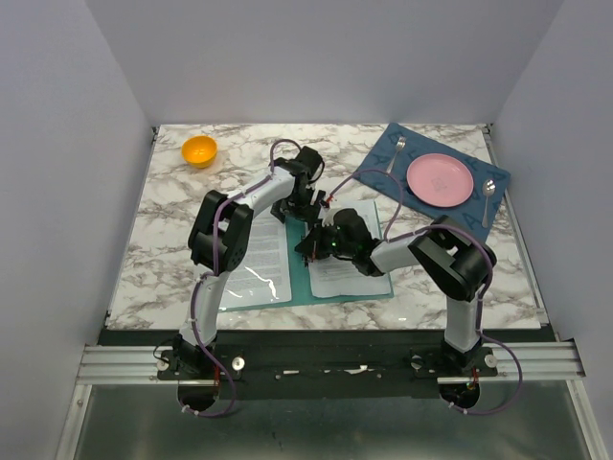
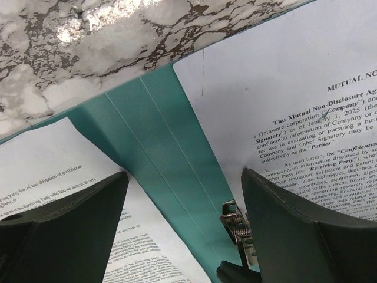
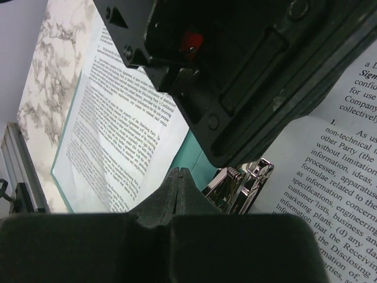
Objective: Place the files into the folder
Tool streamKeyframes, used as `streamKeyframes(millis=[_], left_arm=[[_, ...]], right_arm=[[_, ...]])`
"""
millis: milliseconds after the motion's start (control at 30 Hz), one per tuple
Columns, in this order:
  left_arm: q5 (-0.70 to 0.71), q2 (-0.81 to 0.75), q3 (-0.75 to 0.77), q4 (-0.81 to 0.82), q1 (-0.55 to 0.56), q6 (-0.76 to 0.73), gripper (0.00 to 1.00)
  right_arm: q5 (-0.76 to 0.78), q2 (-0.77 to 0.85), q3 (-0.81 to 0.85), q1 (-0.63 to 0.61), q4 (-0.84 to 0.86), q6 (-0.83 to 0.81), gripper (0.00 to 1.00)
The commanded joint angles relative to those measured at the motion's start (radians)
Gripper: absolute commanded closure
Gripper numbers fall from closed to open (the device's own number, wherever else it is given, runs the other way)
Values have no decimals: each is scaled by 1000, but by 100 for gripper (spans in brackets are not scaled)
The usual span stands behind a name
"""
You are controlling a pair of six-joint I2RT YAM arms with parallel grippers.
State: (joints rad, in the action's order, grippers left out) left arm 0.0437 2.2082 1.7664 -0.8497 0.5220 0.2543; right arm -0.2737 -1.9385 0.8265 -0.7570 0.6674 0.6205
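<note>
Over the folder (image 2: 153, 135), claws meet
Spread left claw (image 2: 184, 173) at 12 o'clock; right claw (image 3: 179, 180) pressed together beside clip (image 3: 244, 183), likely securing files (image 2: 283, 71)

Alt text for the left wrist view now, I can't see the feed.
The left gripper hangs open over the spine of the open teal folder, one printed sheet to its left, a non-disclosure agreement page to its right. A metal clip sits by the spine at the bottom; marble table top left.
</note>
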Motion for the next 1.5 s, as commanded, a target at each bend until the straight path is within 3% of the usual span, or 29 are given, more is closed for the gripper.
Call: streamKeyframes(millis=[0, 500, 1467], left_arm=[[76, 24, -47, -23, -28, -41, 9], [73, 18, -67, -9, -28, -43, 9], [85, 27, -84, 12, -31, -67, 9]], right_arm=[[-24, -92, -44, -4, -249, -4, 99], [70, -91, -76, -7, -325, 42, 99], [74, -128, -66, 8, -404, 105, 99]])
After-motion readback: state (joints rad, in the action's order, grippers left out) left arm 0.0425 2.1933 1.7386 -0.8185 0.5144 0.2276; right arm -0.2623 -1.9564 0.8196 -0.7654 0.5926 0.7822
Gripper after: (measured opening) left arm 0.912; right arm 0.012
